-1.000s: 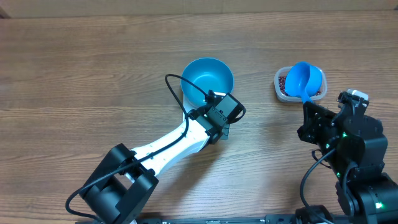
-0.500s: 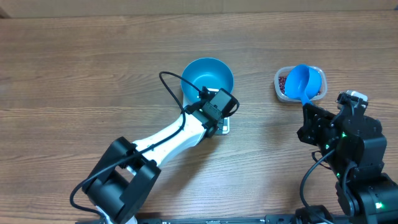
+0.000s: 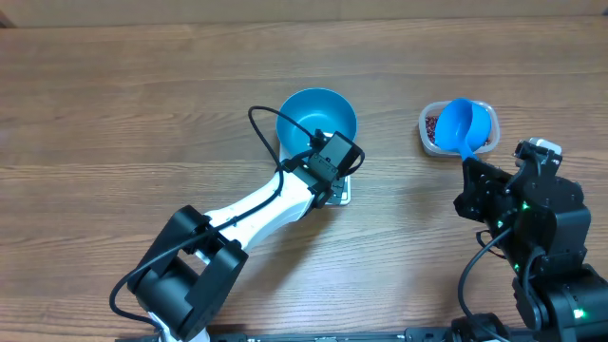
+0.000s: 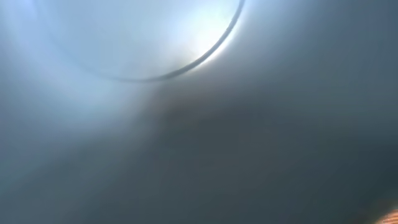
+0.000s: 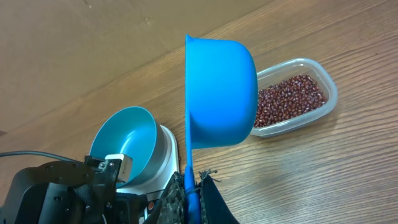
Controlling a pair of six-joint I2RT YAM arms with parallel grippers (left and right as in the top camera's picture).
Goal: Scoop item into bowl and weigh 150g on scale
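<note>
holding the scoop point(image 5: 221, 93) by its handle, right claw point(image 5: 189, 198) is clamped tight, up over the tub point(image 5: 328, 106) of beans point(image 5: 286, 99). left claw point(image 3: 330, 152) sits pinched together at the near rim of the bowl point(image 3: 318, 112).

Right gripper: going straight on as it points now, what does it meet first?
Probably the clear tub of beans; the scoop held by the right gripper leads, and might pass above it.

The tabletop point(image 3: 114, 114) is seen as matt, grained wood. The bowl point(image 3: 318, 112) is rendered in smooth blue plastic with a soft sheen, the scoop point(image 5: 221, 93) in glossier blue plastic. The tub point(image 5: 298, 122) is clear thin plastic; the beans point(image 5: 289, 99) are faintly shiny. In the blurred left wrist view, possibly smooth plastic is shown.
</note>
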